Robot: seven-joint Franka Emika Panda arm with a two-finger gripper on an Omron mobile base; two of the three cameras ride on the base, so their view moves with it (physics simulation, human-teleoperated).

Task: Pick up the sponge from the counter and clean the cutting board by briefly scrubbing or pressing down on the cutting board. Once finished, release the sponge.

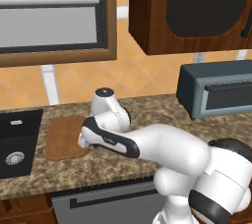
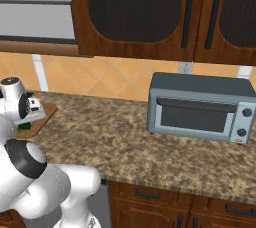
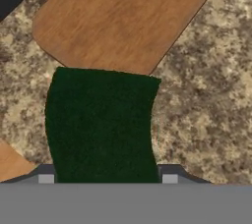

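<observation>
The small, flat, dark green rectangular sponge [image 3: 101,125] sits between the robot's two dark finger tips, and the gripper [image 3: 107,179] is clenched on it: in the hand view the green block runs straight up from between the two tips, its far edge overlapping the near edge of the plain brown wooden cutting board [image 3: 125,19] with rounded corners. The sponge is held this way, flat face toward the surface and hand pointing down, most likely so it can be pressed or rubbed onto the wood; whether it already touches the board cannot be told from these views. In the right base view a sliver of green [image 2: 23,133] shows under the hand, over the near right part of the board [image 2: 44,112], which fits a scrub that is about to begin or is under way. The board lies on the long speckled brown-and-tan granite counter [image 1: 157,115], just right of the black sink basin [image 1: 19,142], a sensible spot for washing up. Farther right on the counter stands a grey-blue toaster oven [image 2: 200,107], well apart from the work. Dark wooden wall cabinets [image 2: 150,12] hang above, and a framed window [image 1: 54,16] sits over the sink. Counted: one sponge, one cutting board, one sink, one toaster oven, one gripper with two fingers.
</observation>
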